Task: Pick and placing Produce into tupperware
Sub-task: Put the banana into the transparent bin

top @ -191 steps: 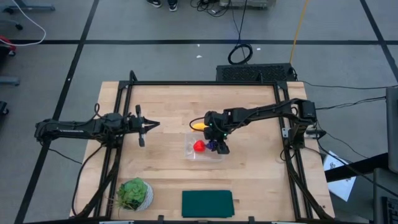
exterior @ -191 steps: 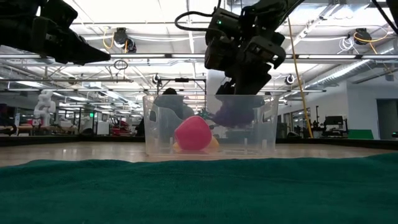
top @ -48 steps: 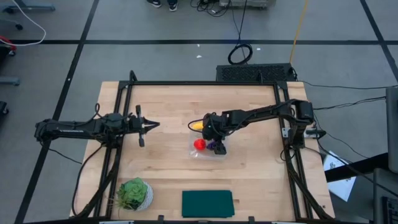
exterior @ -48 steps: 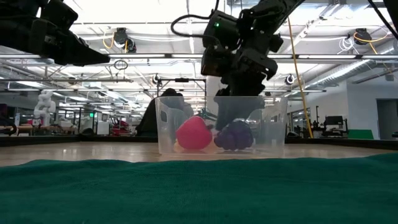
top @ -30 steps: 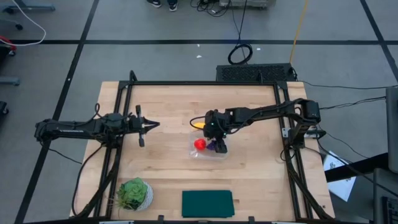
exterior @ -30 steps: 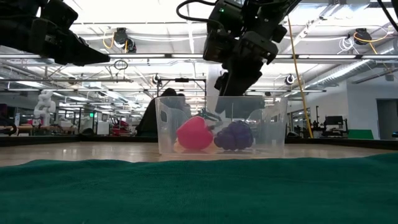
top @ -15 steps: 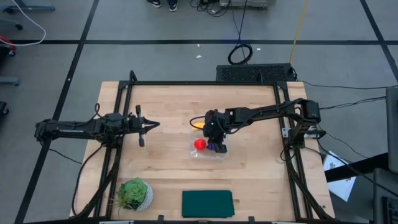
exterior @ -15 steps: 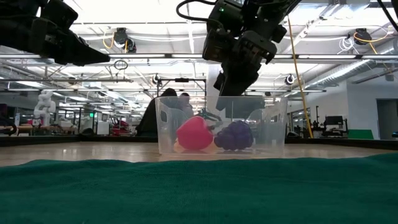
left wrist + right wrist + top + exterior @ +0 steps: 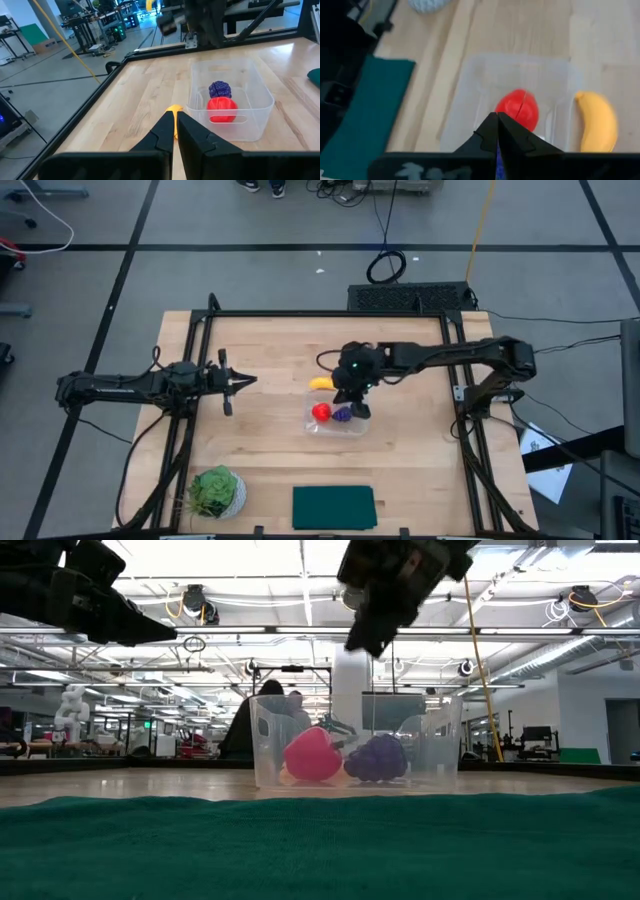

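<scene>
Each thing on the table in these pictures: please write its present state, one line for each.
tupperware: upright, no lid on it, holds two pieces.
red fruit: inside the tupperware.
purple grapes: inside the tupperware, beside the red fruit.
banana: on the table, outside the tupperware.
right gripper: shut, empty, above the tupperware.
left gripper: shut, empty, at the table's left side.
green cloth: flat on the table.

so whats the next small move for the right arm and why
Probably draw the right gripper back to the right, away from the tupperware and the banana. The red fruit and grapes already sit inside the tupperware, while the banana lies on the table just outside its wall. The right gripper is shut, empty, raised above the tub.
</scene>
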